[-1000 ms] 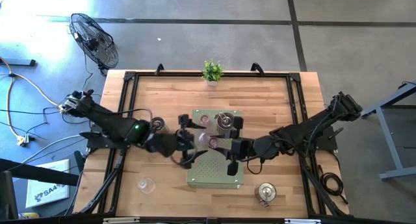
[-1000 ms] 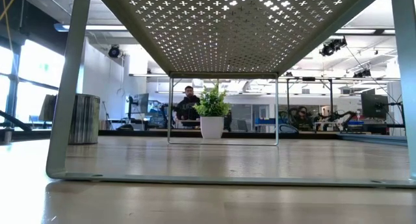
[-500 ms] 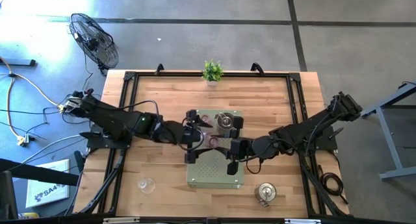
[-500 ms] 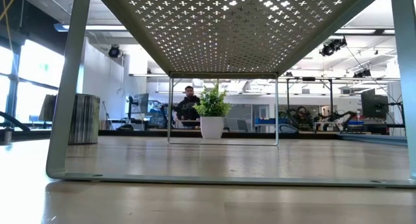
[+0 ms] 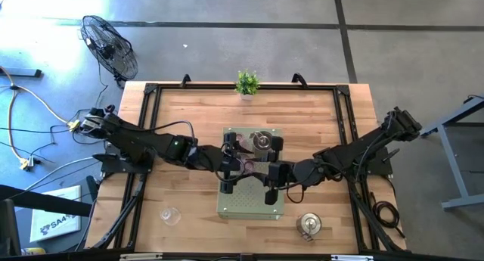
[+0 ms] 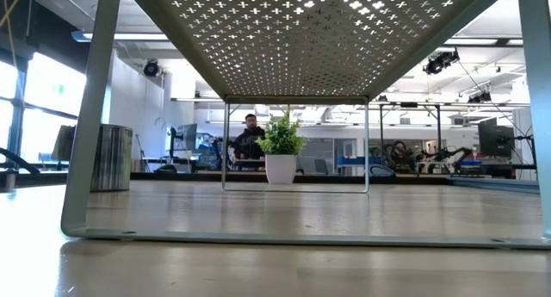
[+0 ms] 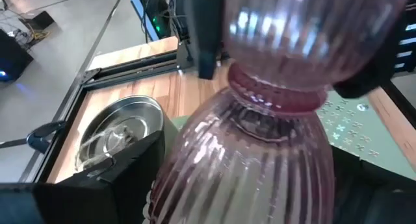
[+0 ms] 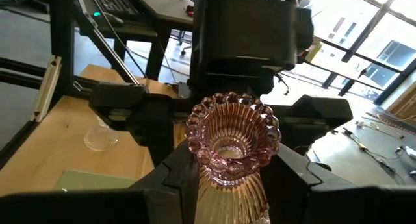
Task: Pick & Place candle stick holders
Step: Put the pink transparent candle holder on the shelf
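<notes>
Overhead and wrist views at 1 moment. The right gripper [image 5: 270,174] reaches in over the pale green perforated metal stand [image 5: 253,202] at the middle of the wooden slatted table [image 5: 189,110]. Its 2 fingers are closed on the pink ribbed glass candle stick holder with a beaded rim [image 8: 233,130], which is held upright in the air above the stand, with its beaded mouth turned up.

The left gripper [image 5: 231,166] meets it from the opposite side (the 2 grippers face each other across the holder). In the left wrist view the holder's ribbed body fills most of the picture. Whether this gripper is open or has closed on the glass cannot be told.

Other holders:
- 1 silvery metal cup-shaped candle stick holder [image 5: 261,141] stands on the far part of the stand.
- 1 second pinkish glass candle stick holder [image 5: 238,140] stands just beside it.
- 1 clear glass candle stick holder [image 5: 170,214] stands on the table near its front edge, on the left arm's side and well apart from the stand.
- 1 second silvery metal candle stick holder [image 5: 308,225] stands on the table in front of the stand, on the right arm's side.

A small green potted plant in a white pot [image 5: 246,83] stands at the far edge of the table. The low view looks out from under the stand, past this plant, to a person [image 6: 250,140] in the room beyond.
</notes>
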You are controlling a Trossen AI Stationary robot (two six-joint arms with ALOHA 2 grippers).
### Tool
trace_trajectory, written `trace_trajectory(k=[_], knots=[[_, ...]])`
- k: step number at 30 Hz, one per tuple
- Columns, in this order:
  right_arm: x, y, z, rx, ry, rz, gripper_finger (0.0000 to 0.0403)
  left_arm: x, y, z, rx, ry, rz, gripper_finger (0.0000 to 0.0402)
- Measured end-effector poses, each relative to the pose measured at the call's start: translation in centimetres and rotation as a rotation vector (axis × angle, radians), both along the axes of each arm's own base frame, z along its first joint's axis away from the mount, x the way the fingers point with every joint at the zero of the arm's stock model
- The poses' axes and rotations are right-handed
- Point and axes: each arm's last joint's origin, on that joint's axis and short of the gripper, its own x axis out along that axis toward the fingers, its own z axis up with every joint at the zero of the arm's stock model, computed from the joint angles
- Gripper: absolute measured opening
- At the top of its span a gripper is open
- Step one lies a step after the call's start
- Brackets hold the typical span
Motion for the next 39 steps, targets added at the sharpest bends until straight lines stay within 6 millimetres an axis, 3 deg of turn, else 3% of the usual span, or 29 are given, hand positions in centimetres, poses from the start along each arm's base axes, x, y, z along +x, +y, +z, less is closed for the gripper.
trace_trajectory(k=[16,25,33,39], knots=[[0.0,0.0,-0.1,0.007,0.015,0.018,0.0123,0.0,0.1,0.0,0.022,0.003,0.025,0.0300],[0.1,0.1,0.3,0.014,-0.026,0.040,0.0264,-0.2,0.1,-0.3,0.049,0.033,0.019,0.0300],[-0.5,1.7,1.4,-0.100,-0.106,0.107,0.0278,-0.2,0.1,-0.4,0.042,0.040,0.022,0.0299],[-1.6,3.3,1.6,-0.193,-0.110,0.051,0.0277,-0.7,0.0,0.1,-0.088,0.034,-0.026,0.0299]])
